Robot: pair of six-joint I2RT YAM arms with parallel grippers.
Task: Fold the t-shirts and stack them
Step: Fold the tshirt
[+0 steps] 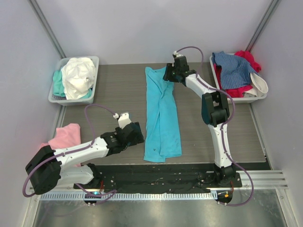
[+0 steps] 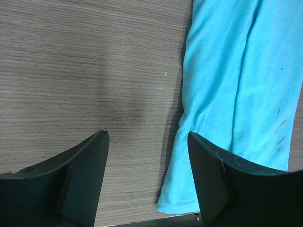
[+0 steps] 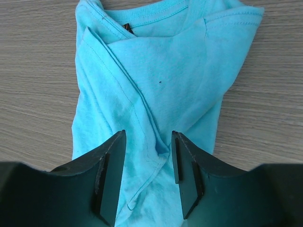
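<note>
Table [image 1: 109,94]: turquoise t-shirt [image 1: 162,118] lies as one long strip, long axis far-to-near, between the arms. Right gripper [image 3: 147,142] is over the far end with jaws spread. A raised fold runs between them, nothing pinched. The collar [image 3: 147,19] is just ahead of the jaws. Left gripper [image 2: 147,137]: jaws spread over bare wood, strip off to their right, hem corner [image 2: 177,201] just beside the right-hand finger. Left is nearer the hem, right nearer the collar, so I'd guess the next fold is end-to-end.
</note>
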